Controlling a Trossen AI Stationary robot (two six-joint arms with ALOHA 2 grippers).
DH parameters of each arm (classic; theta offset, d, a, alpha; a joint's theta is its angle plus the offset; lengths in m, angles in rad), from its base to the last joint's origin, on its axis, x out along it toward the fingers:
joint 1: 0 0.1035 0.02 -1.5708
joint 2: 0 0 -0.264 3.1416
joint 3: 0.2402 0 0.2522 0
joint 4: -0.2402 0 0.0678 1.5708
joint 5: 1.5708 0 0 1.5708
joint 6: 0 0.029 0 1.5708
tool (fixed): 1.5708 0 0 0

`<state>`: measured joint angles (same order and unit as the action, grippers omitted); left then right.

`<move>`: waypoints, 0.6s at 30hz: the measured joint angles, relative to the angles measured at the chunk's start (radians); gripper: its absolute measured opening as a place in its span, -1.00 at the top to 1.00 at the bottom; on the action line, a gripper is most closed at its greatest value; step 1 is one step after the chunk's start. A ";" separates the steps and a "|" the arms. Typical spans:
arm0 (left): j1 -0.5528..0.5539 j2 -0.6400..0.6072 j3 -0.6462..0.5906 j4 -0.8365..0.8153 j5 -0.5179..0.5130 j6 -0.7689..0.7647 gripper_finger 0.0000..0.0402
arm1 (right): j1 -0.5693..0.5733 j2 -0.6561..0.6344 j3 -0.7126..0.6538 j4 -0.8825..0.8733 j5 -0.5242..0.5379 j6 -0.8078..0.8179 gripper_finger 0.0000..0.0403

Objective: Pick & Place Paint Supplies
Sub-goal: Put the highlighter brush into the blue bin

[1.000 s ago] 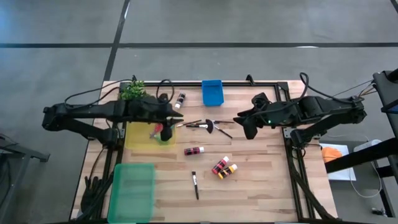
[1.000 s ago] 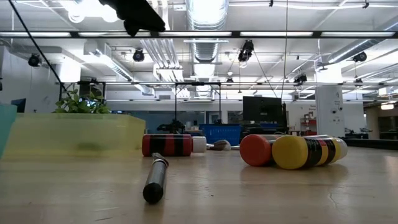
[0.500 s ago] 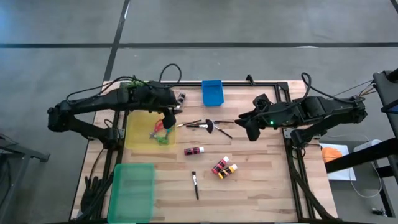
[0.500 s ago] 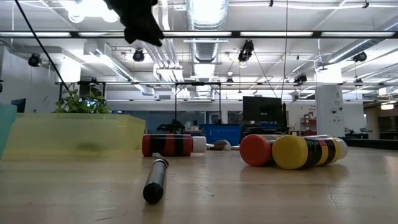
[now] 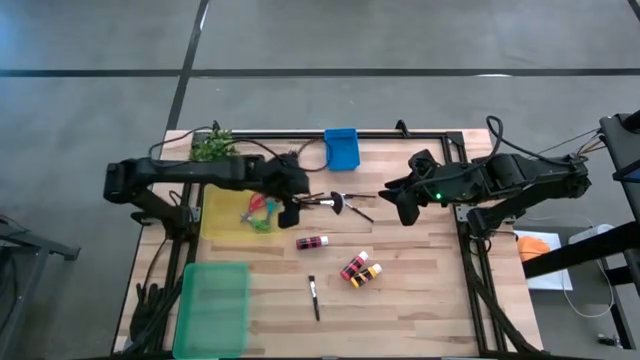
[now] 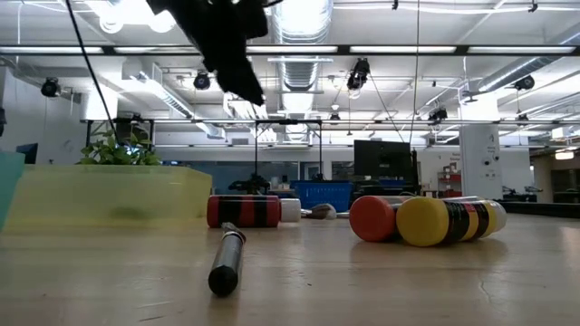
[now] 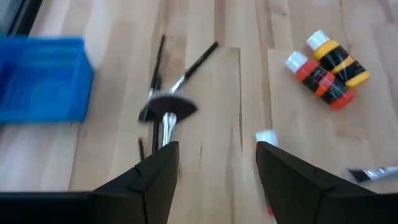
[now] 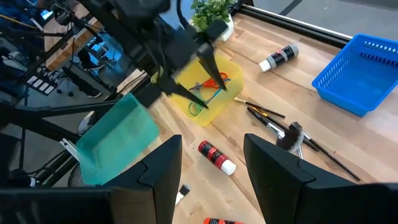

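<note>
My left gripper (image 5: pixel 291 208) (image 7: pixel 214 167) is open and hovers just past the right edge of the yellow tray (image 5: pixel 222 218), above the table and close to the thin dark paintbrushes (image 5: pixel 333 202) (image 7: pixel 165 109). Red- and green-handled scissors (image 5: pixel 258 211) (image 8: pixel 210 88) lie in the yellow tray. A red paint bottle (image 5: pixel 312 242) lies on its side, as do a red and a yellow bottle (image 5: pixel 360 270) side by side. A single brush (image 5: pixel 314 297) lies near the near edge. My right gripper (image 5: pixel 404 210) (image 8: pixel 214 168) is open and waits above the table's right part.
A blue basket (image 5: pixel 341 148) stands at the far edge, a green bin (image 5: pixel 213 308) at the near left corner, and a potted plant (image 5: pixel 212 145) at the far left. A black bottle (image 8: pixel 280 57) lies near the plant. Bare wood shows between the brushes and my right gripper.
My left gripper has moved from above the yellow tray toward the table's right, past the tray's right edge and toward the paintbrushes. The scissors stay in the tray.
</note>
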<state>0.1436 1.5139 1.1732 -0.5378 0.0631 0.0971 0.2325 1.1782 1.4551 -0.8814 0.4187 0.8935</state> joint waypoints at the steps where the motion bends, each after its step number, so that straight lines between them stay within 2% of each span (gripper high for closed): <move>1: -0.001 0.024 0.001 0.035 0.003 0.003 -0.12 | 0.000 0.000 0.000 0.000 0.000 0.000 0.15; 12: 0.000 0.337 0.096 0.205 0.012 0.044 0.14 | -0.002 0.000 0.000 -0.002 0.004 0.005 0.15; 18: 0.014 0.465 0.171 0.193 0.004 0.064 0.17 | -0.002 0.001 0.000 -0.003 0.004 0.009 0.15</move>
<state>0.1577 1.9791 1.3439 -0.3453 0.0674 0.1608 0.2310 1.1793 1.4551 -0.8848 0.4225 0.9020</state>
